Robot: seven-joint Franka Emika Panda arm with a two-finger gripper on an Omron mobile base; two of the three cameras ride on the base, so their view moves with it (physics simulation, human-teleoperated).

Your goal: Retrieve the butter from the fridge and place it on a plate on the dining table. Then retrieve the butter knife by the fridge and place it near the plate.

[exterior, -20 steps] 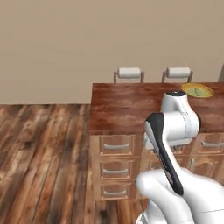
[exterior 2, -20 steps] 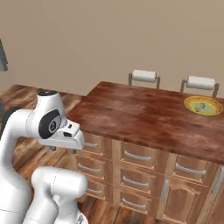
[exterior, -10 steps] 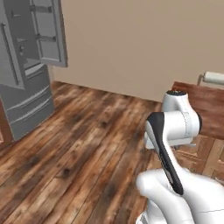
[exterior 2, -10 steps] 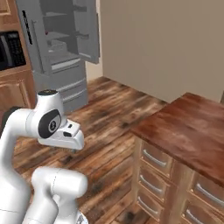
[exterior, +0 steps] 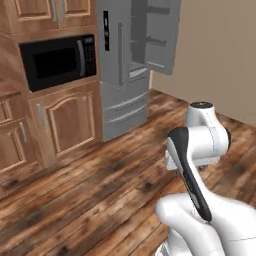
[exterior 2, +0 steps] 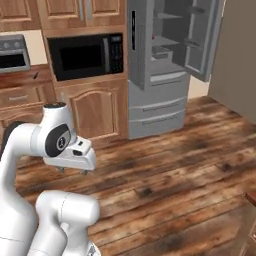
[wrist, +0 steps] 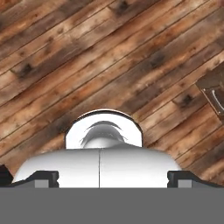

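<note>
The grey steel fridge [exterior: 125,55] [exterior 2: 160,75] stands at the back with its right door swung open onto bare-looking shelves. The butter cannot be made out inside. A thin dark sliver on the wall counter at the far left looks like the butter knife [exterior 2: 35,75]. My gripper [exterior 2: 73,170] [wrist: 112,177] hangs folded close to the base, pointing down at the wood floor, open and empty. A corner of the dining table [exterior 2: 251,200] shows at the right edge. The plate is out of view.
A black microwave [exterior: 57,60] [exterior 2: 89,56] sits in wooden cabinets left of the fridge, with cabinet doors [exterior 2: 100,112] below it. A wide stretch of wood floor [exterior: 100,190] lies between the base and the fridge. A beige wall [exterior: 220,55] runs to the right of the fridge.
The whole picture has swung from the dining table to the fridge and cabinets, so the base has turned. The arm keeps its folded pose and the gripper stays open.
</note>
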